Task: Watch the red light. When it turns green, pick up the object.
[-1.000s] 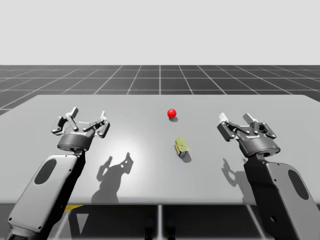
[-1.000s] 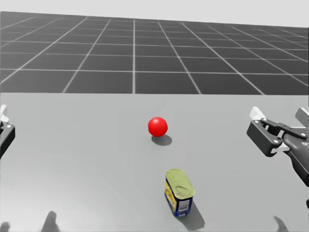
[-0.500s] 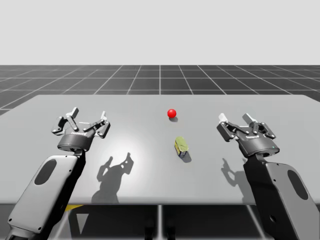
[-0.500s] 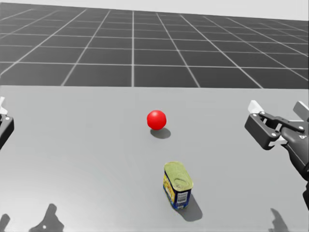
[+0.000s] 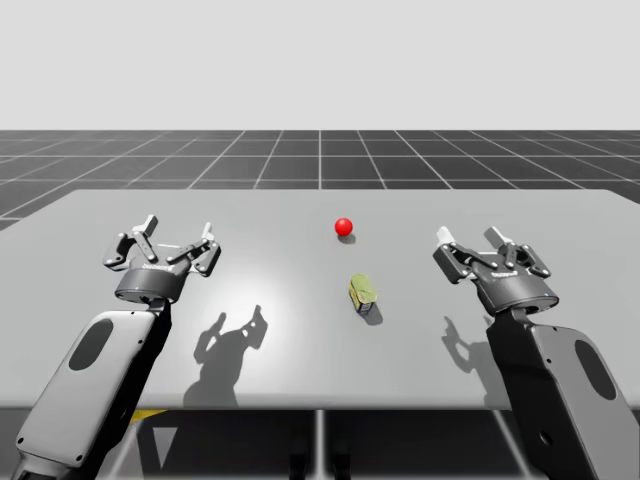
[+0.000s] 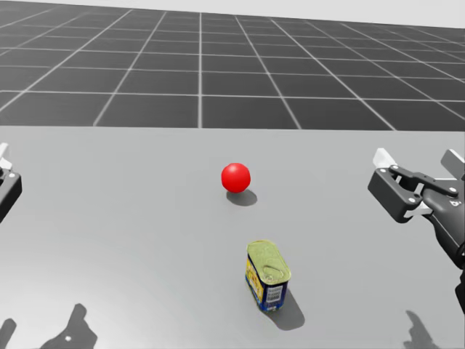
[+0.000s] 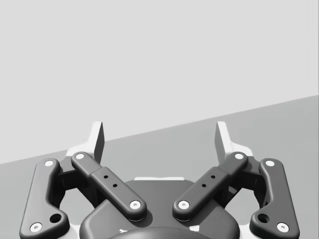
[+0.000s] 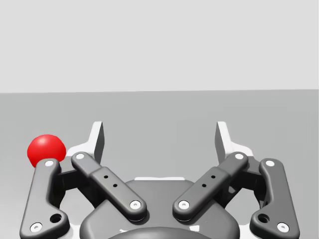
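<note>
We are looking at the can [image 6: 267, 275], a rounded-rectangular tin with an olive-yellow lid and blue-and-yellow sides. It is standing lid up on the grey table [image 5: 120, 210], near the middle. The light [image 6: 235, 177] is sitting at about 11 o'clock from the can, a little apart from it. It is a small ball, it is glowing red, and it is casting a small shadow on the table just beside itself.

Going outward in the high view, our left gripper [image 5: 176, 240] is hovering well apart from the can at about 9 o'clock. Its fingers are spread wide and are gripping nothing; in the left wrist view only bare table is lying between them. Our right gripper [image 5: 480, 243] is hovering at about 3 o'clock from the can, nearer to it than the left one. It too is gaping wide and is carrying nothing. In the right wrist view the red light is showing just beside its left finger, outside the gap.

Both arms are throwing dark shadows [image 5: 232, 340] onto the table at about 6 o'clock from each gripper. Beyond the table's far edge a dark gridded floor [image 5: 320, 155] is stretching away.
</note>
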You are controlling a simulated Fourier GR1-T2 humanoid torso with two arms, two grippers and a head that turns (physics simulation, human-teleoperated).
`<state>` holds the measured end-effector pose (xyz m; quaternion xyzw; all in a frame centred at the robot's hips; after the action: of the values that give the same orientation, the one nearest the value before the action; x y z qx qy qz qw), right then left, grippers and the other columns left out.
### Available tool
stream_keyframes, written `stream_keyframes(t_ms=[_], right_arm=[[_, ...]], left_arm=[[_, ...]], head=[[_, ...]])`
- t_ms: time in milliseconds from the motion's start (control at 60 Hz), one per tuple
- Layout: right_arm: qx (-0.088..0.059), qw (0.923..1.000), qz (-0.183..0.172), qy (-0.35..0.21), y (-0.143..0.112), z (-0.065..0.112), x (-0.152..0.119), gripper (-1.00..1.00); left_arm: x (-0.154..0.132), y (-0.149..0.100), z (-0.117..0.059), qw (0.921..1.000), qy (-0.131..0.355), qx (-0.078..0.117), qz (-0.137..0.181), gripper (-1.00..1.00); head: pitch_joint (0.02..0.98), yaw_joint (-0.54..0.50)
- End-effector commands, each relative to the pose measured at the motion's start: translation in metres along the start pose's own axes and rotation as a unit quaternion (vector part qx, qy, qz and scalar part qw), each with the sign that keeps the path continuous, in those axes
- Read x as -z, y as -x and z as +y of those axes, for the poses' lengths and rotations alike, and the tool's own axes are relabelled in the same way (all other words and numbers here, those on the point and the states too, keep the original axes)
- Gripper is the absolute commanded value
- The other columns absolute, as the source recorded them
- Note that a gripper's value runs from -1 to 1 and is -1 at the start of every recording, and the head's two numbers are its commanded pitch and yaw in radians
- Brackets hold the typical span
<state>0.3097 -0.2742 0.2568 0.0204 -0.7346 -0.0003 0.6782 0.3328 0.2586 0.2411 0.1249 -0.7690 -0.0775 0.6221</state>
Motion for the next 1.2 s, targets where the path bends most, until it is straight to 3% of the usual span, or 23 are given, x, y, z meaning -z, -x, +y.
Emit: stream_keyframes(t_ms=[17, 1200], right_arm=[[-0.001, 1.0, 0.0, -0.001, 0.0004, 0.0008, 0.0, -1.0], [-0.009, 0.9999, -0.008, 0.005, -0.0016, -0.001, -0.0001, -1.0]], left_arm=[[-0.0001, 0.0001, -0.0001, 1.0, 0.001, 0.0, 0.001, -1.0], [-0.0007, -0.0007, -0.0009, 1.0, 0.004, -0.001, 0.001, -1.0]], head=[[0.577, -0.1], [0.578, -0.1]])
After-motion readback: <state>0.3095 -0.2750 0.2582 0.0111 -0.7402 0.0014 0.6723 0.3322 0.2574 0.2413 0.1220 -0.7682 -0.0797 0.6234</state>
